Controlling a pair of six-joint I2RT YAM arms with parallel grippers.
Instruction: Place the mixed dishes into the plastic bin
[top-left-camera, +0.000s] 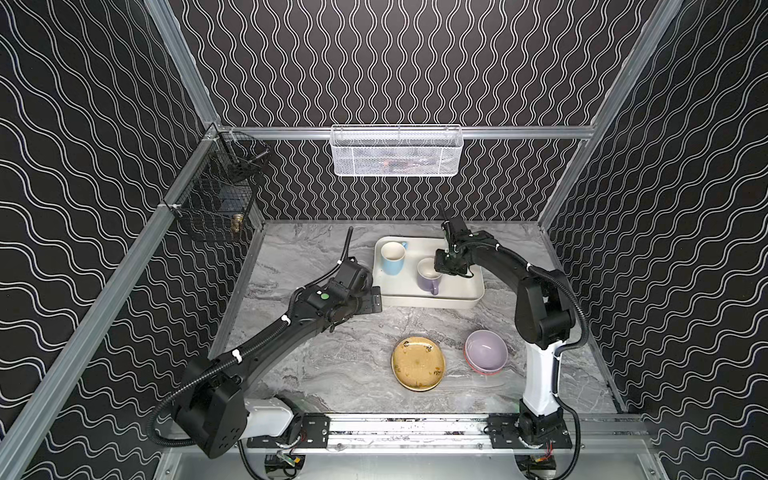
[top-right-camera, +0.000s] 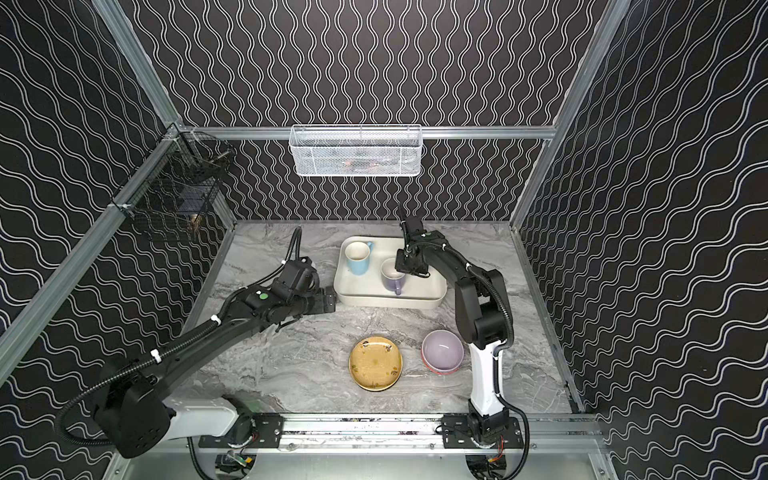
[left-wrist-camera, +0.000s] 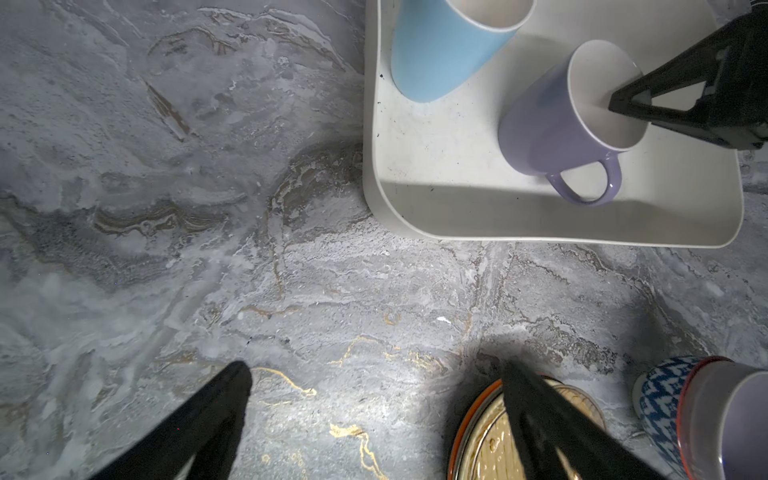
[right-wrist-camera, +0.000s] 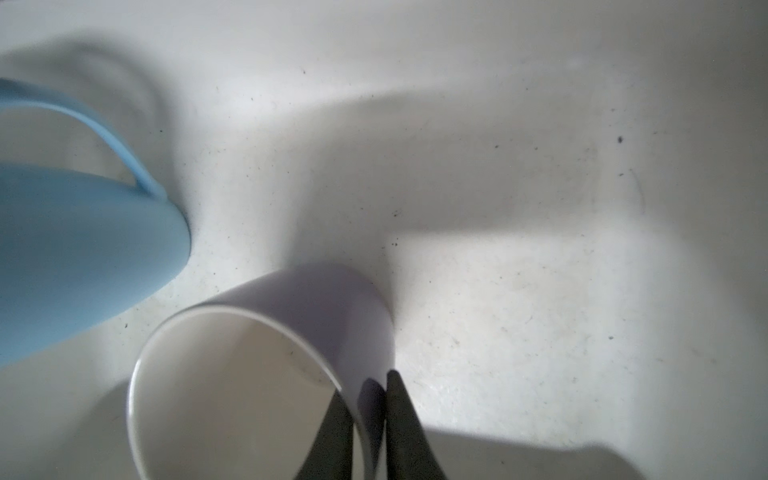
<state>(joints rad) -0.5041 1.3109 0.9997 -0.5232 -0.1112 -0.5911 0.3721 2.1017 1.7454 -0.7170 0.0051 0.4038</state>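
The right claw (right-wrist-camera: 379, 386) is clamped on the wall of the lilac mug (top-left-camera: 427, 281) inside the bin (top-left-camera: 432, 302). The left claw (left-wrist-camera: 374, 370), spread empty beside the bin, is judged nearer the plate (top-left-camera: 417, 363).

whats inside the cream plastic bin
A light-blue ceramic mug and a lilac ceramic mug stand upright in the cream plastic bin. The right gripper pinches the lilac mug's wall. The right arm hides part of the bin floor in both top views.
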